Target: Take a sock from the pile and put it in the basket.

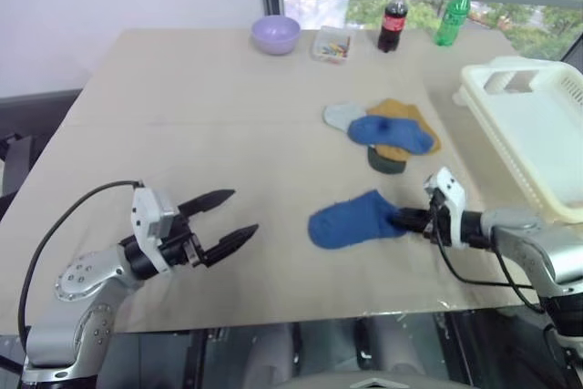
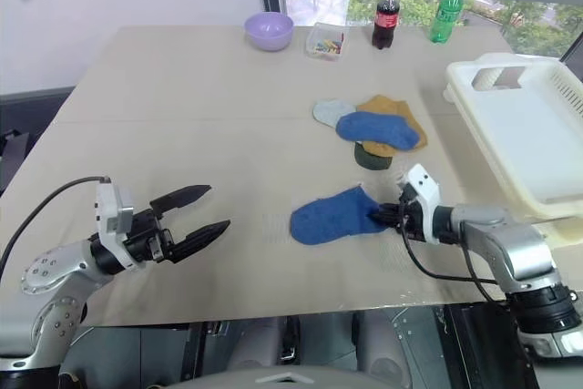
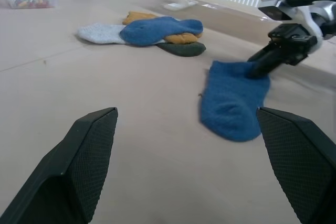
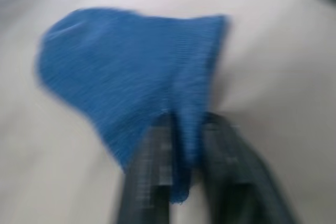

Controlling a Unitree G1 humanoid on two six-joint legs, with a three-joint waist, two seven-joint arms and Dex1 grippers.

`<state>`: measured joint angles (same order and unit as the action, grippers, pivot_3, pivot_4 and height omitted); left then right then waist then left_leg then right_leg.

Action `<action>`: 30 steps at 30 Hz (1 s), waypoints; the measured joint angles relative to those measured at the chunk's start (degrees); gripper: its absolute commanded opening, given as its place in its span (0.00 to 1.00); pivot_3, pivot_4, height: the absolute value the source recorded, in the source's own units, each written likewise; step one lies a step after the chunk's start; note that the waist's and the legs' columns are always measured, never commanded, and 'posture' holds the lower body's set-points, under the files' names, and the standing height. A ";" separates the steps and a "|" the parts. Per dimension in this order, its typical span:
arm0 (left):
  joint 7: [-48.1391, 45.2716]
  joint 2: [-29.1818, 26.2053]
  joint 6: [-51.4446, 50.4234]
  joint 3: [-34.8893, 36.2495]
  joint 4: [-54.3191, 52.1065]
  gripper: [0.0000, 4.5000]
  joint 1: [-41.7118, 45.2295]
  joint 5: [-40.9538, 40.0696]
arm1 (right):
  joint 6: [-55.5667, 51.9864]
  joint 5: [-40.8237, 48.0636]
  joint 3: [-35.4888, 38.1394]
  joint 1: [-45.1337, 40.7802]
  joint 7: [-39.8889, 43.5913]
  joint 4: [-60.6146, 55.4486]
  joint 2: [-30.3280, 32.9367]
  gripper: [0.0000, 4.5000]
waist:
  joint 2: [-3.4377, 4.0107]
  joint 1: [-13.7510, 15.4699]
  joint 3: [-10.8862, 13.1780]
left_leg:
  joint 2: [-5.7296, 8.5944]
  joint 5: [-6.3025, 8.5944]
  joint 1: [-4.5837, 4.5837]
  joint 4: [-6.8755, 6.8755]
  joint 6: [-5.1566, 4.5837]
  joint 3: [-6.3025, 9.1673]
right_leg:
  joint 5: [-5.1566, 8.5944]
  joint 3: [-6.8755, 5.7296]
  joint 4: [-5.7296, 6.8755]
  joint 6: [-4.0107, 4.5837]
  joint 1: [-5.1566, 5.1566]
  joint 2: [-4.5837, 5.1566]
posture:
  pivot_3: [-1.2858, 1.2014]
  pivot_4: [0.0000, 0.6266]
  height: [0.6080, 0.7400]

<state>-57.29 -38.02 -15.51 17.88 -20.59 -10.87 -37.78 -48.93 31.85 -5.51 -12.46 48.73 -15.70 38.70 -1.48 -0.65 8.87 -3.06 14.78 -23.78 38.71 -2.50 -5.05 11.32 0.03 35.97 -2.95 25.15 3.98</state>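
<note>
right gripper (image 2: 387,214) is pinching the sock's (image 2: 330,217) cuff edge on the table (image 2: 182,97), apart from the pile (image 2: 372,131); left gripper (image 1: 226,219) is idling spread; pinch looks deep, so I'd lift toward the basket (image 2: 537,134).

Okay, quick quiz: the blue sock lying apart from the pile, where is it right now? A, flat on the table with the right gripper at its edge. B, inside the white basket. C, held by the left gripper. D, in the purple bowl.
A: the blue sock lies on the table, with the right gripper at its edge.
</note>
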 measured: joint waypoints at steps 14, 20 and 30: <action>0.14 0.77 0.09 -0.07 0.00 1.00 -0.16 0.42 | 8.52 -3.73 7.92 -4.54 -3.26 7.04 1.69 0.99 | -0.01 -0.08 0.00 | -0.01 0.00 0.01 0.19 0.00 0.02 | -0.02 -0.02 0.05 0.01 -0.05 -0.03 | 0.52 0.24 0.92; 0.00 1.42 1.22 -0.43 0.13 1.00 2.06 0.46 | 17.01 -8.63 11.16 -14.20 -14.56 19.71 -7.97 0.99 | 0.05 -0.10 0.03 | -0.04 -0.01 0.00 0.19 0.01 0.03 | -0.03 -0.02 0.14 0.04 -0.03 -0.11 | 0.52 0.24 0.92; -2.90 2.44 3.62 -0.66 0.98 1.00 4.03 -0.22 | 22.91 -11.67 15.58 -22.01 -23.61 37.91 -13.16 0.99 | 0.08 -0.19 0.05 | -0.01 -0.01 -0.05 0.19 0.01 0.02 | -0.04 0.00 0.12 0.06 -0.04 -0.08 | 0.52 0.24 0.92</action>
<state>-60.19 -35.58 -11.89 17.22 -19.61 -6.84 -38.00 -26.02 20.18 10.07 -34.46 25.13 22.21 25.54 -1.40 -0.84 8.92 -3.07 14.77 -23.83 38.90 -2.49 -5.03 11.28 0.02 36.09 -2.89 25.11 3.89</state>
